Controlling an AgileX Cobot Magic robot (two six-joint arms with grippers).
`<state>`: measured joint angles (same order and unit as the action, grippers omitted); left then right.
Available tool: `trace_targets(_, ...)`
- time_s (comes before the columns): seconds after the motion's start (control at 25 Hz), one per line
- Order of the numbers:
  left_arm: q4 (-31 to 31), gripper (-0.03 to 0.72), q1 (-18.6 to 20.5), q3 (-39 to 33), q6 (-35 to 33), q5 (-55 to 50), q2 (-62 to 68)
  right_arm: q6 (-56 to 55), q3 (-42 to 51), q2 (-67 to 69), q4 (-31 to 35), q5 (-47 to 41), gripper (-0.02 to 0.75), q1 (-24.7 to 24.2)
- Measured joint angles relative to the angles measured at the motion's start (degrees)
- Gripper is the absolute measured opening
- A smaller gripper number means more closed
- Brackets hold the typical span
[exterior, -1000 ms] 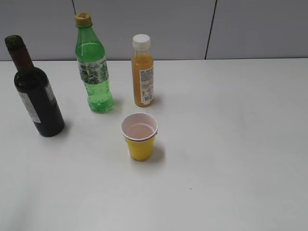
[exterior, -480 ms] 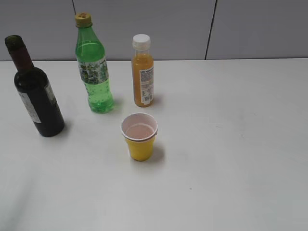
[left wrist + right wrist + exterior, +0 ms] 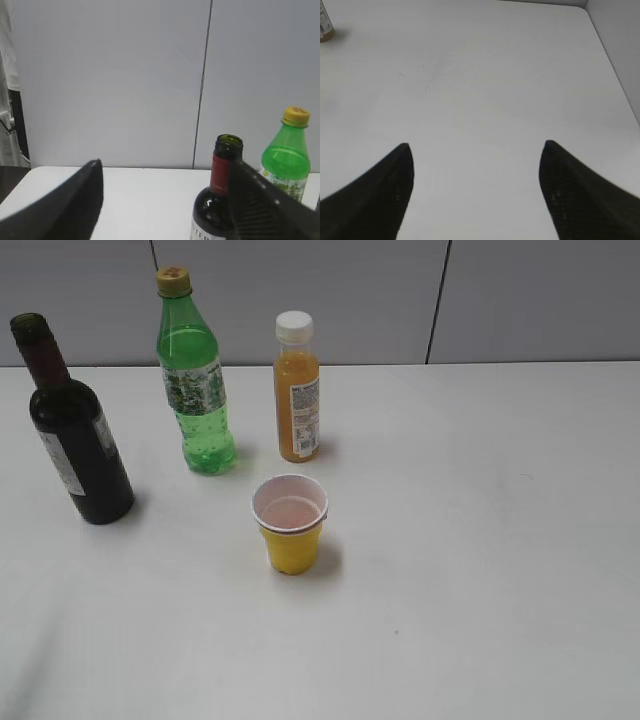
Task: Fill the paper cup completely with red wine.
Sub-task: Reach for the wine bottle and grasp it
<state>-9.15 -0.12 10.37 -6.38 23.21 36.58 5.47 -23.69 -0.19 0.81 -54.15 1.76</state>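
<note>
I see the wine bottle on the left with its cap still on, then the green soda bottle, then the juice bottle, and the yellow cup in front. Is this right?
Not quite. The wine bottle has no cap: its mouth is open, as the left wrist view shows. The rest holds: the green soda bottle, then the juice bottle, with the yellow cup in front.

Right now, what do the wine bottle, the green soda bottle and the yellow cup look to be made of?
The wine bottle: likely dark glass, glossy, with a thick rim at its open mouth and a white paper label. The green soda bottle: translucent green plastic, thin-walled, with a yellow screw cap. The paper cup: seemingly matte yellow paper, with a white rolled rim and a white inside.
</note>
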Motion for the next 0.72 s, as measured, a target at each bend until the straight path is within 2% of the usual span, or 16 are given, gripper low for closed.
trace_targets(0.28,5.24,0.589,0.00,0.00,3.40,7.66,12.51,0.00,0.00,0.00,0.00,0.00,0.590,0.00)
trace_targets(0.44,5.89,0.589,0.00,0.00,4.12,11.33,19.64,0.00,0.00,0.00,0.00,0.00,0.590,0.00)
trace_targets(0.72,9.65,0.589,0.00,0.00,4.97,18.04,26.76,0.00,0.00,0.00,0.00,0.00,0.590,0.00)
